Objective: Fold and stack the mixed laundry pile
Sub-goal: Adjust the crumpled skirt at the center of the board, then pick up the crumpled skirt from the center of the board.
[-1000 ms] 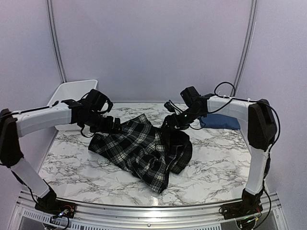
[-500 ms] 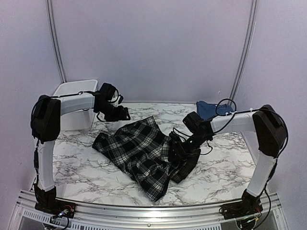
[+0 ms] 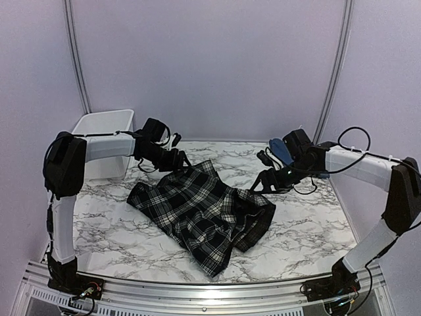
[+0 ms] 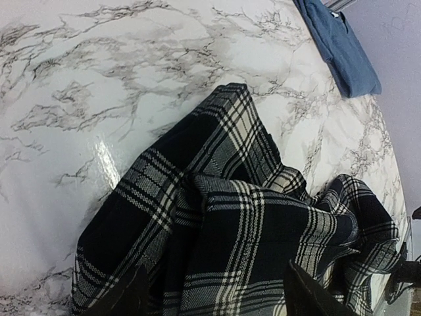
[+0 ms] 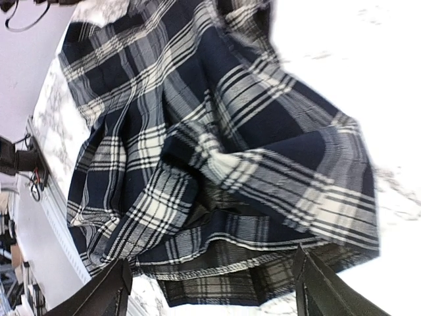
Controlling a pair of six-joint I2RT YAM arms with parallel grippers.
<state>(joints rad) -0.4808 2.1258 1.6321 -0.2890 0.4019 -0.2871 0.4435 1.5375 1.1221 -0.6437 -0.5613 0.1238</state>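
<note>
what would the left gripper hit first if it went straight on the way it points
Probably the plaid garment: in the wrist view it lies straight ahead of the jaws of the left gripper, though the gap is hard to judge.

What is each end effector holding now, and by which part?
Nothing is held: the left end effector and the right end effector are both open near the black-and-white plaid cloth garment, not gripping it.

Overhead, close wrist views; common plaid garment [image 3: 204,214]
</note>
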